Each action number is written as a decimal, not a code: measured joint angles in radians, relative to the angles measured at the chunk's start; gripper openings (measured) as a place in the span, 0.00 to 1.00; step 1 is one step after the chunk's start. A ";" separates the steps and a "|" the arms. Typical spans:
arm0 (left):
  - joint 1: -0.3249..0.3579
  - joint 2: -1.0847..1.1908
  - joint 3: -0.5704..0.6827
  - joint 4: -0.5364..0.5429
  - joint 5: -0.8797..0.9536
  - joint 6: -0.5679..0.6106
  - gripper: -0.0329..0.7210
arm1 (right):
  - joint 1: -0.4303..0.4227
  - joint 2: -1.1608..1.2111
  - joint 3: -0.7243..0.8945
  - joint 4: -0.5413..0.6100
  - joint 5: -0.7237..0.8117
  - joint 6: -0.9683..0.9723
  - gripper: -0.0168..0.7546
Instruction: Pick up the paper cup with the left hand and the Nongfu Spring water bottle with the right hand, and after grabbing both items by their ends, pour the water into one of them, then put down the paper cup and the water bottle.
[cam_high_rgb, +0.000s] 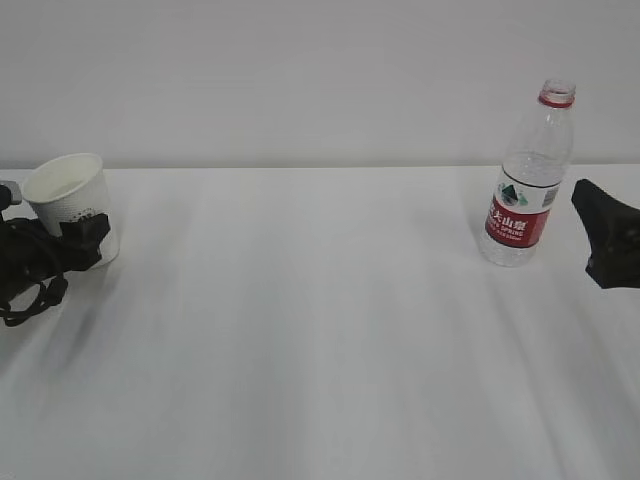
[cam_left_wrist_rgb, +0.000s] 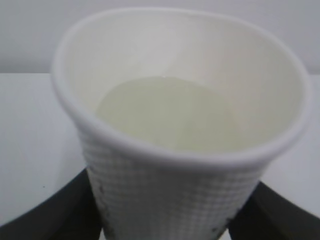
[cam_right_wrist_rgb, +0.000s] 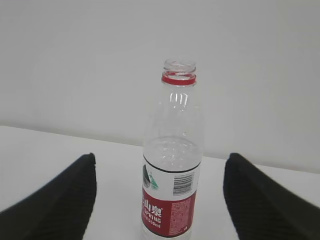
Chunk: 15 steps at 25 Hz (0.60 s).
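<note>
We have the left gripper (cam_high_rgb: 70, 245) closed on the thin, crushable paper cup (cam_high_rgb: 72, 205) far left of the bottle (cam_high_rgb: 525, 180); right gripper (cam_right_wrist_rgb: 160, 200) open just beside its light, slippery body—we grip at the label.

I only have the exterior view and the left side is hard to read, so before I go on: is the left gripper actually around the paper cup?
Observer: Yes. In the left wrist view its dark fingers flank the paper cup low on both sides; whether they press it I cannot tell.
Operator: Anything in the cup?
Observer: No, its bottom is bare.
Operator: And the right gripper, is it on the bottle yet?
Observer: No. The right gripper is open, with the Nongfu Spring water bottle standing between its fingers, clear of both.
Operator: Is the bottle capped?
Observer: No, its mouth is open above the red ring.
</note>
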 joint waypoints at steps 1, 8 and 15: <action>0.000 0.003 0.000 -0.002 -0.004 0.001 0.70 | 0.000 0.000 0.000 -0.004 0.000 0.000 0.79; 0.000 0.010 0.000 -0.004 -0.017 0.002 0.70 | 0.000 0.000 0.000 -0.008 0.007 0.000 0.79; 0.000 0.012 0.000 -0.004 -0.017 0.003 0.94 | 0.000 0.000 0.000 -0.009 0.007 0.000 0.79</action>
